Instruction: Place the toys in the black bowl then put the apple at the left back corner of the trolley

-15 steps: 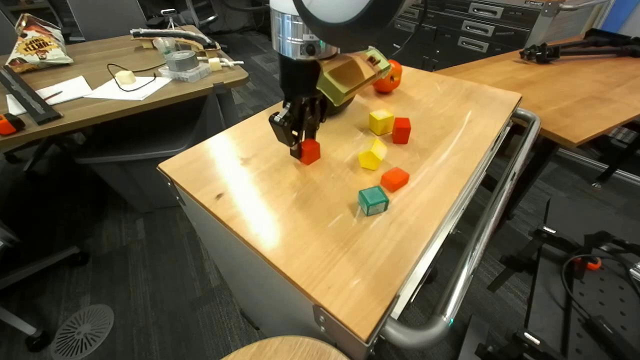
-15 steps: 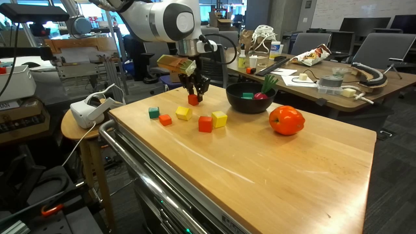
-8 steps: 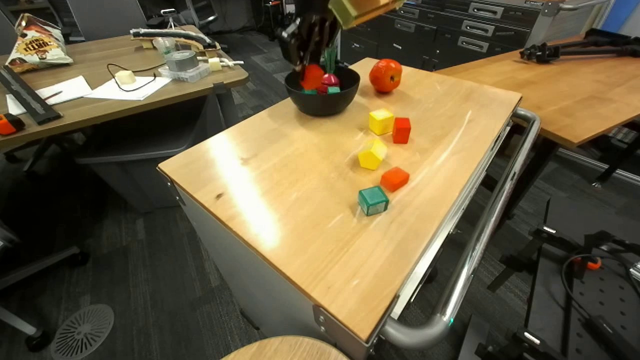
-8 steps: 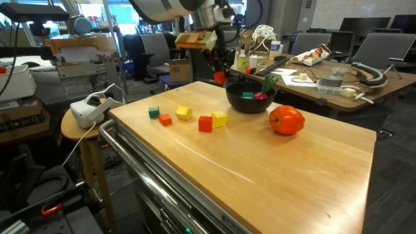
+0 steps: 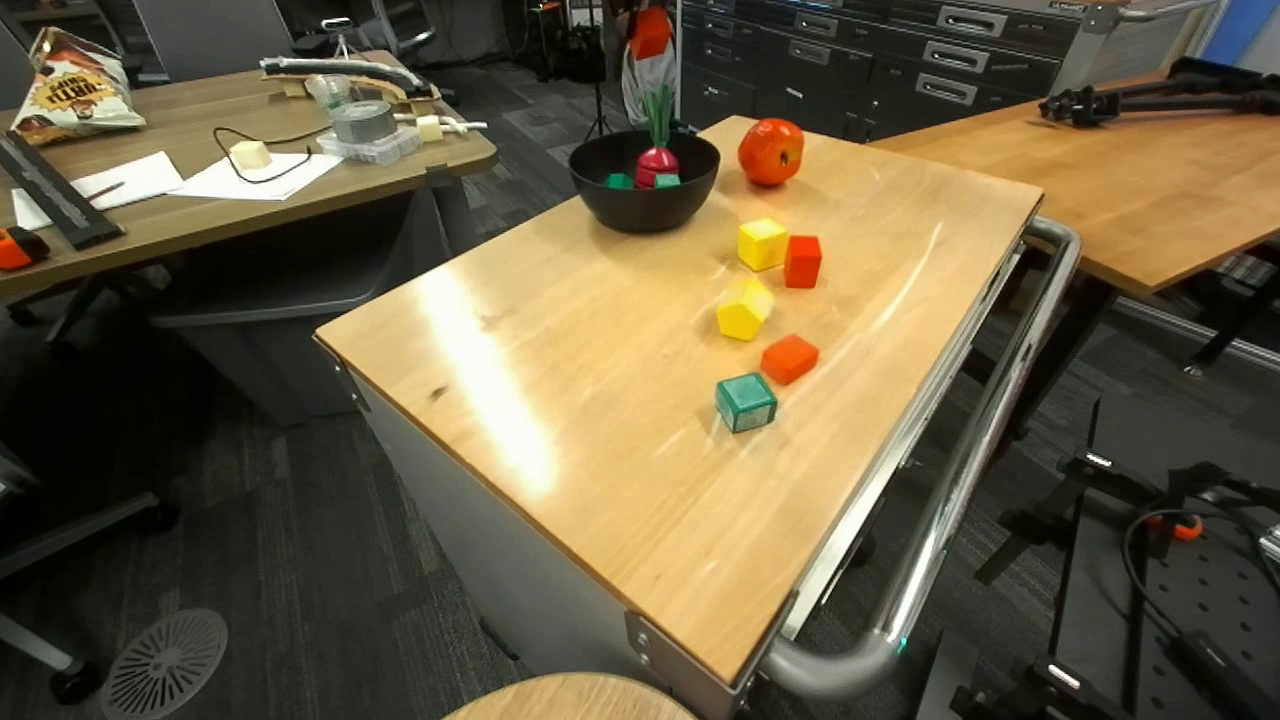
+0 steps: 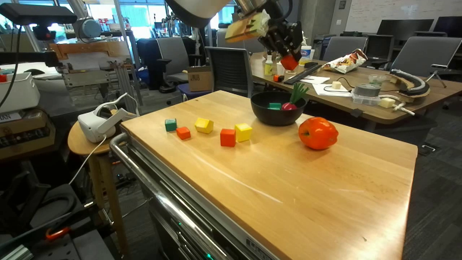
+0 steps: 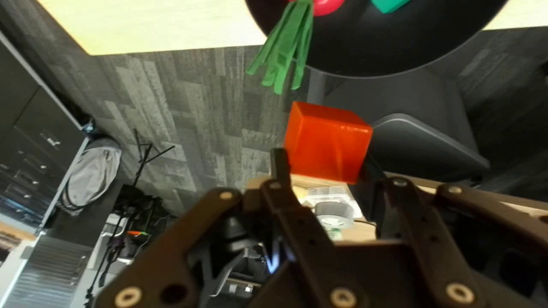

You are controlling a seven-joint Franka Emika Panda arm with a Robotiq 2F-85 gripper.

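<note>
- My black jointed claw point(image 7: 324, 167) is clamped on a glossy red-orange cube-like block point(image 7: 329, 143), pressing two opposite sides near one end; most of it stands free, which I judge helps a clean drop but leaves less to hold.
- I hold it tilted and above the wide, round, black bowl's point(image 5: 640, 212) rim, I suppose to clear what stands up inside: a dark red round radish toy with a green leafy top point(image 5: 657, 163), beside small teal blocks point(image 5: 667, 181).
- The wrist view shows my block against the grey floor point(image 7: 180, 98) past the edge, so I judge I should centre and lower it over the bowl; released too soon, it could miss.
- The bowl stands on the pale wooden tabletop point(image 5: 640, 500), by the edge opposite the silver metal rail point(image 5: 994, 420).
- Nearer the rail's edge lie a yellow cube-like block point(image 5: 763, 245), a red cube-like block point(image 5: 803, 262) right beside it, a five-sided yellow block point(image 5: 745, 312), an orange-red block point(image 5: 790, 360) and a teal cube point(image 5: 747, 403); that close pair may crowd my grip.
- The large, glossy, red-orange apple point(image 6: 318, 133) sits beside the bowl near that opposite edge, its turn presumably last; which corner counts as left back, I cannot tell.
</note>
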